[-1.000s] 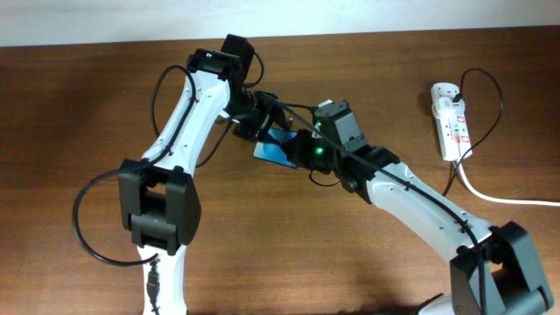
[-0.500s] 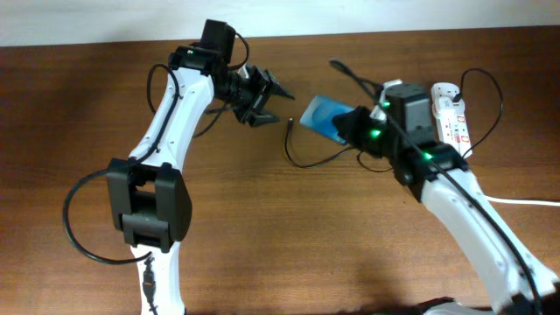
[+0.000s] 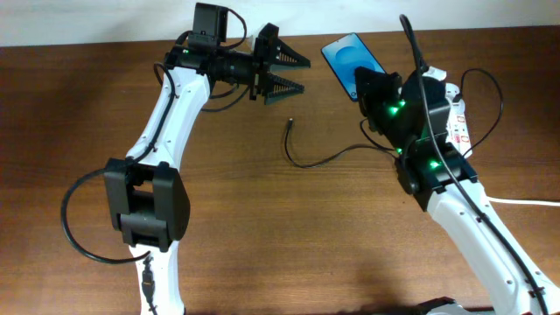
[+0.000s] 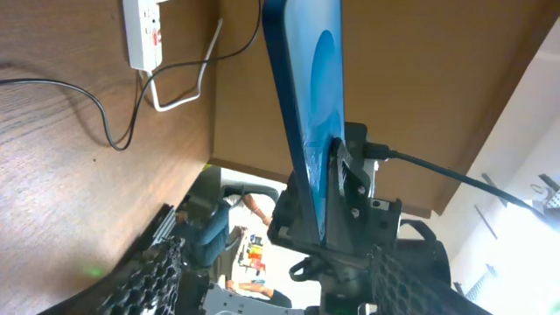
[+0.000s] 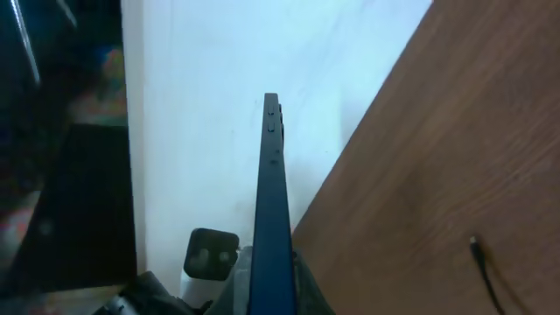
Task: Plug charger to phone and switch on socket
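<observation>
The surface (image 3: 262, 236) lies bare along its near edge and far-left corner. Across the middle, the charger (image 3: 315, 163) curls toward the socket (image 3: 459, 131) at the right edge, beside the white cord (image 3: 525, 202). At the far edge, the raised phone (image 3: 350, 63) blocks passage.

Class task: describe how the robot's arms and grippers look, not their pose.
The left arm and right arm have white links, black boxy joints and green lights, with thin black cables alongside. The left gripper has black, triangular, mesh-textured fingers; the right gripper is black too.

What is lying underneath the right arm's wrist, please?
The socket: only an edge with red marks shows; the arm covers the rest. The charger trails out from below.
</observation>
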